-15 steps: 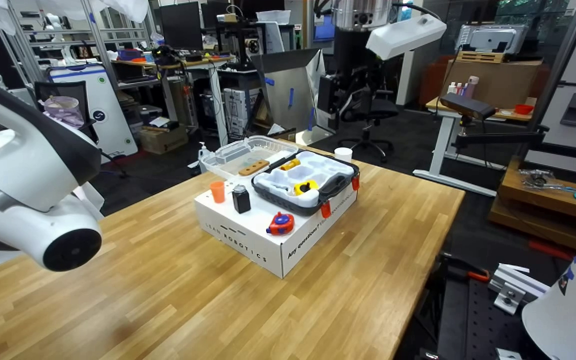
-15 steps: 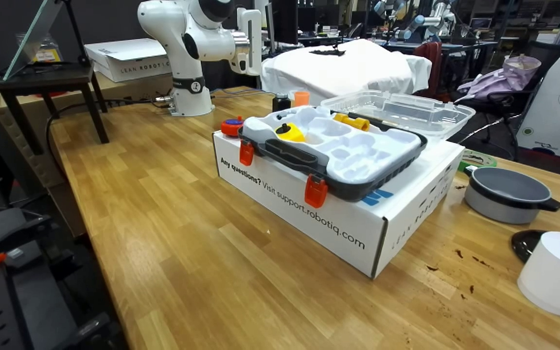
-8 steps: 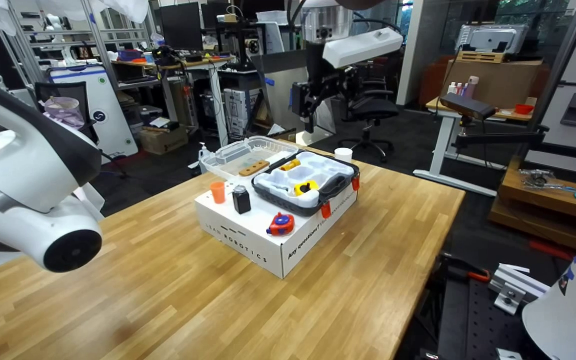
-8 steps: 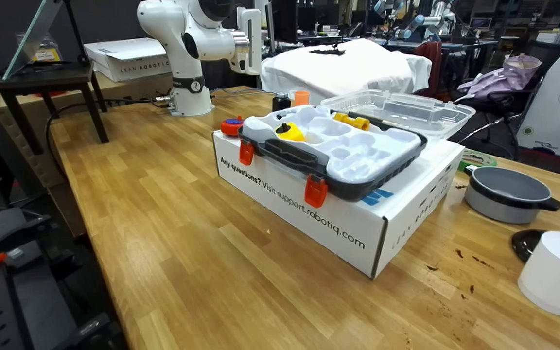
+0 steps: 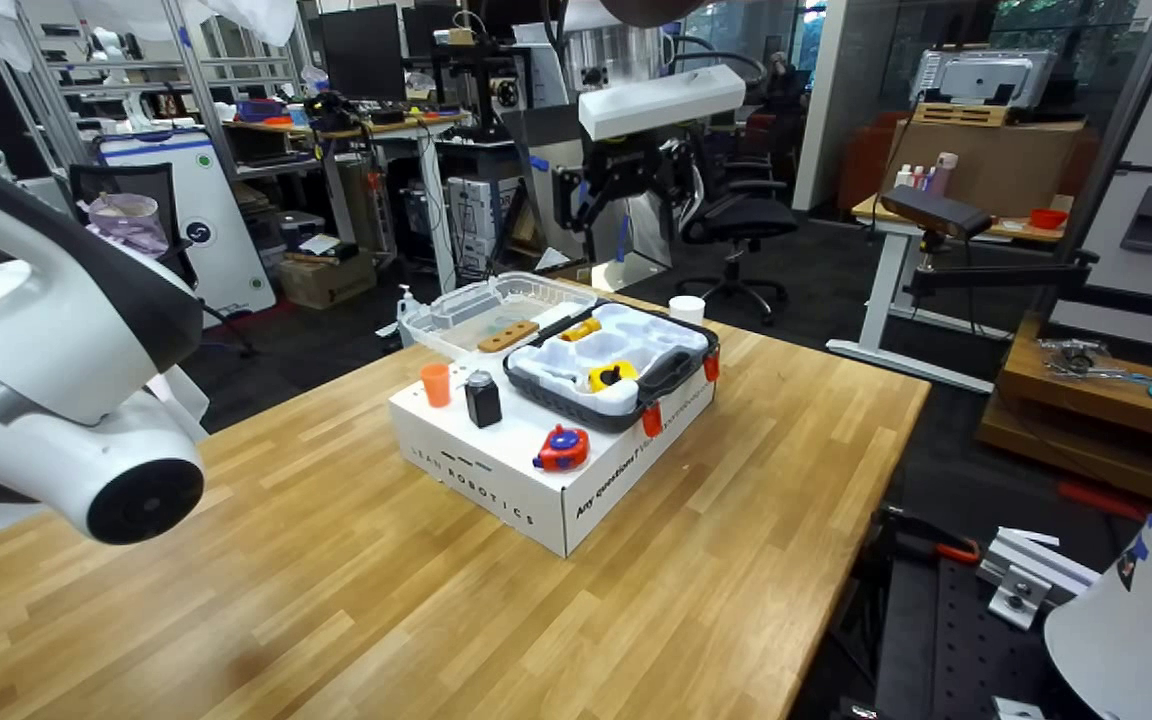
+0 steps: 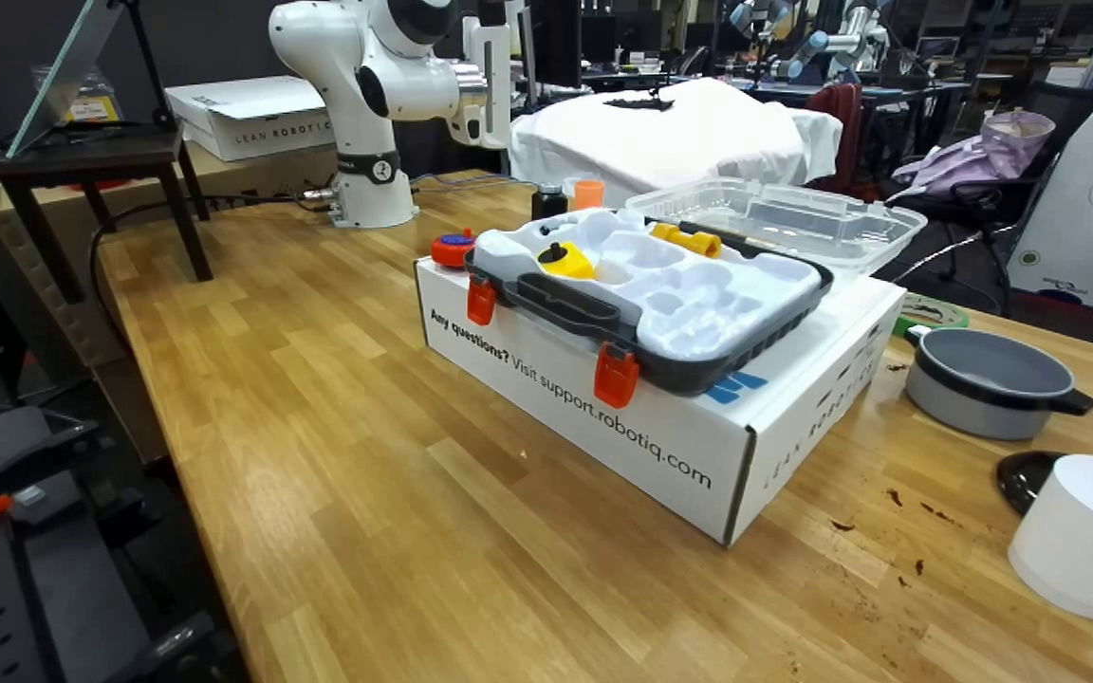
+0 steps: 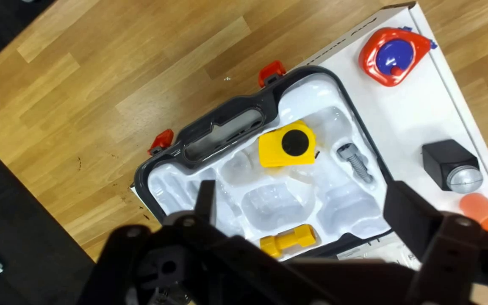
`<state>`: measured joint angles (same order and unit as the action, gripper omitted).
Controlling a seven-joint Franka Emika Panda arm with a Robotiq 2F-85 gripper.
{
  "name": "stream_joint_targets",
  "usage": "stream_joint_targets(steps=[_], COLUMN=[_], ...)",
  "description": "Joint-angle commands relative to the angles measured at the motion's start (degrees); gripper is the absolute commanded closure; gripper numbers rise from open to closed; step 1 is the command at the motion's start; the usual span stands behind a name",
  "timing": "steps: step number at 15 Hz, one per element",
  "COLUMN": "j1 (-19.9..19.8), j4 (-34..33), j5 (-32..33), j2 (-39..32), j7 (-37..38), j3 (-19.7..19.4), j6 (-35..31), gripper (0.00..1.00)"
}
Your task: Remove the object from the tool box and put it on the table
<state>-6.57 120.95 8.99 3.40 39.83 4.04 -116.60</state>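
Hand [image 7: 302,190] shifted sideways, glossy-lined tool box [image 7: 222,113], yellow peg [image 7: 287,241] — dumbbell-shaped

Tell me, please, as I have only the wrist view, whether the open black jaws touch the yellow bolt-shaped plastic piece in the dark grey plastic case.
Observer: They do not; in an exterior view the jaws hang above the dark grey case, with a visible gap down to the yellow bolt-shaped piece.
Operator: Thank you; could you name something standing on the light wooden table that my view does not show?
Observer: Certainly; in an exterior view a round grey pot with a black handle stands beside the white cardboard box under the case.
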Motion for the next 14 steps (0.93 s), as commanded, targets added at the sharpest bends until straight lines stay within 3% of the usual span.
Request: stream_joint_targets(steps=[1,8,14], j1=[1.7,1.8,2.6], j4=[-0.1,-0.5,-7.3], j5=[0.1,1.0,-1.1], j2=[0.0,-0.4,-5.6], j7=[0.1,0.9,1.4], j3=[-1.6,-1.7,-2.8], j6=[0.2,-0.5,-1.0], gripper=[0.0,0.0,0.0])
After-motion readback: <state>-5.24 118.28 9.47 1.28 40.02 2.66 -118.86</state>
